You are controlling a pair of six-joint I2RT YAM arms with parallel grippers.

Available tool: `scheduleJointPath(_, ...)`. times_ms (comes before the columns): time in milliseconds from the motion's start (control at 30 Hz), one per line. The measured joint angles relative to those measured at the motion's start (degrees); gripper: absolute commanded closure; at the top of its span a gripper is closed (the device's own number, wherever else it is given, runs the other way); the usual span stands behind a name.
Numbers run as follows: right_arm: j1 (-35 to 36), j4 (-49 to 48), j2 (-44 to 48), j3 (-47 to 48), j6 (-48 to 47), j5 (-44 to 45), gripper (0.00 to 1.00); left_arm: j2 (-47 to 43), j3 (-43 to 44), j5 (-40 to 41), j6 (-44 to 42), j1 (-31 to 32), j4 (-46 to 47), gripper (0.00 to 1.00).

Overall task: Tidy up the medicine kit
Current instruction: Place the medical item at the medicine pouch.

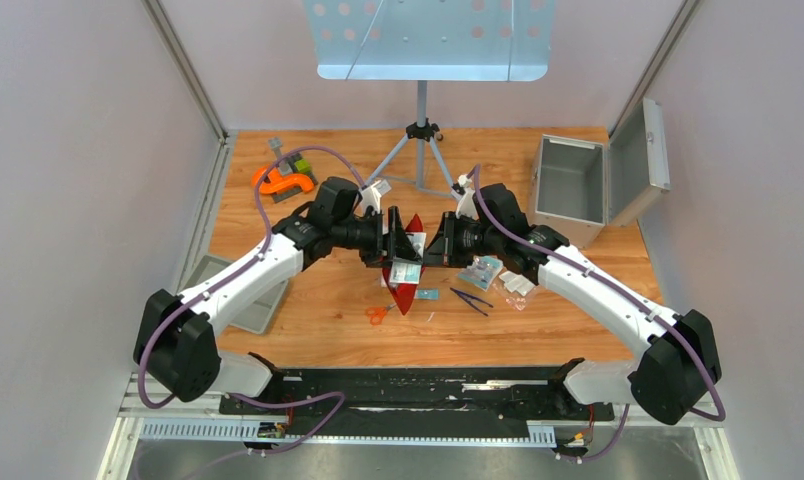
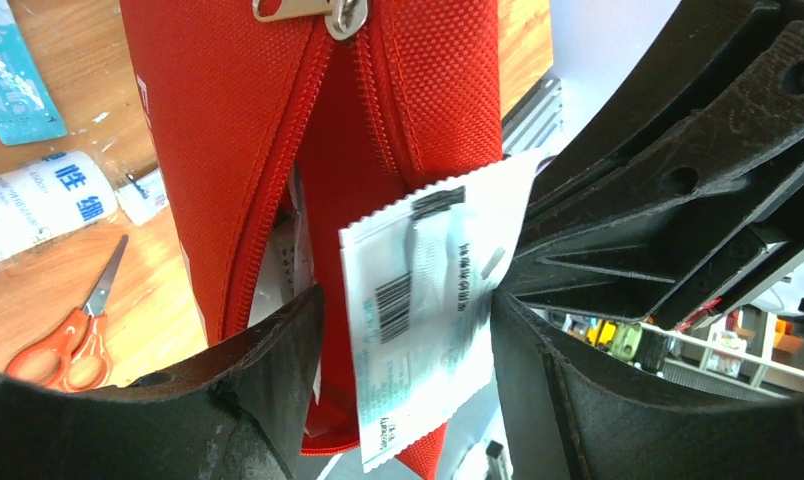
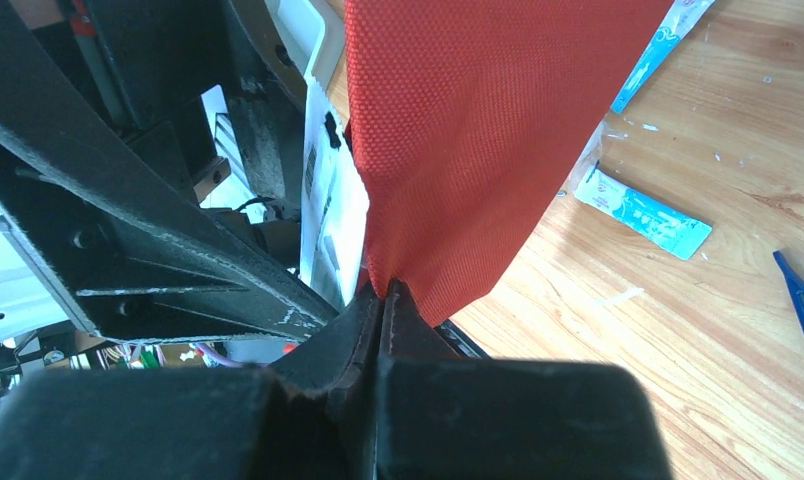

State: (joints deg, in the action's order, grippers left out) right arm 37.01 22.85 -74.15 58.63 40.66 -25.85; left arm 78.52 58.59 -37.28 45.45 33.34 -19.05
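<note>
Wooden tabletop (image 1: 318, 335) between pale walls is carrying the kit's loose contents, and I am working over its middle. Toward the left, orange scissors (image 1: 378, 313) are lying flat on the wood, just near-left of the red pouch (image 1: 403, 297) and not yet packed.

The left gripper (image 2: 408, 300) is reaching in from the left at the pouch's unzipped mouth. Its jaws are standing apart, with a white barcoded sachet (image 2: 418, 330) filling the gap between them and lying against the open zip. I cannot tell whether the fingers are pinching the sachet's edges or only bracketing it, nor how much of it is inside. I am judging that the sachet is being fed into the opening, which would explain why it is sitting right at the zipper line.

The pouch itself is being held up over the table's centre, narrow end down. The right gripper (image 3: 383, 295) is coming in from the right with its jaws clamped together on a fold of the red fabric. That grip is steadying the bag so its mouth is facing the other arm.

Further right, blue tweezers (image 1: 471, 298) and several packets (image 1: 483, 270) are lying on the wood, not yet stowed. At the far right an open metal box (image 1: 570, 190) is standing with its lid swung back.
</note>
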Motion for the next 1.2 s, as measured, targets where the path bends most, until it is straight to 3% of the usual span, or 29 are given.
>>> scheduleJointPath(167,0.0,0.0,0.0,0.0,0.1,0.0,1.00,-0.9,1.4,1.0,-1.2,0.0,-2.4,0.46)
scheduleJointPath(433,0.0,0.0,0.4,0.0,0.2,0.0,1.00,-3.2,2.0,1.7,-1.1,0.0,-4.1,0.52)
scheduleJointPath(633,0.0,0.0,0.4,0.0,0.2,0.0,1.00,-4.9,2.0,1.7,-0.4,0.0,-4.7,0.70)
scheduleJointPath(733,0.0,0.0,0.4,0.0,0.2,0.0,1.00,-5.1,2.0,1.7,-0.2,0.0,-5.2,0.88)
scheduleJointPath(867,0.0,0.0,0.4,0.0,0.2,0.0,1.00,-5.1,2.1,1.7,0.4,0.0,-5.8,0.99)
scheduleJointPath(1000,0.0,0.0,0.5,0.0,0.2,0.0,1.00,-5.1,4.8,2.1,0.1,-1.1,-9.1,1.00)
scheduleJointPath(1200,0.1,0.0,1.2,0.0,0.4,0.0,1.00,-4.5,18.8,9.1,-5.2,-2.8,-19.0,1.00)
